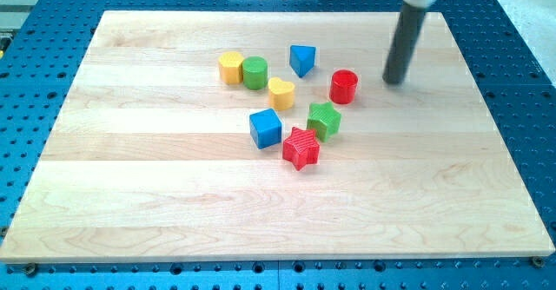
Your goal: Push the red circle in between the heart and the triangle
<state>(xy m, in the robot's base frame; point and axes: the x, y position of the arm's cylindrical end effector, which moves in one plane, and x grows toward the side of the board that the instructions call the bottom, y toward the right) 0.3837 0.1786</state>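
so, progress: the push looked barely begun or not begun, by my judgement; the red circle (pixel 344 87) had not reached the gap it was meant for.
my tip (pixel 395 81): it stood on the board (pixel 174 203) at the end of the dark rod, touching no block and holding nothing, since a bare rod has nothing to open or close.
red circle: just to the view's left of my tip, with a small gap between them.
blue triangle (pixel 301 60): farther to the view's left of my tip and slightly toward the view's top.
yellow heart (pixel 281 93): farther left again of my tip and a little toward the view's bottom.
the gap: it lay open between heart and triangle, and the circle sat to the view's right of it, so it wanted a leftward shove from my tip's side.
what was left: nearly the whole job, as i judged it; the circle had to travel left and stop between the two.
count, red: two, the circle and a red star (pixel 301 148).
count, blue: two, the triangle and a blue cube (pixel 265 128).
count, green: two, a green circle (pixel 254 72) and a green star (pixel 324 120).
count, yellow: two, the heart and a yellow block (pixel 230 67) whose shape i could not make out.
count, total: eight blocks, all to the view's left of my tip.
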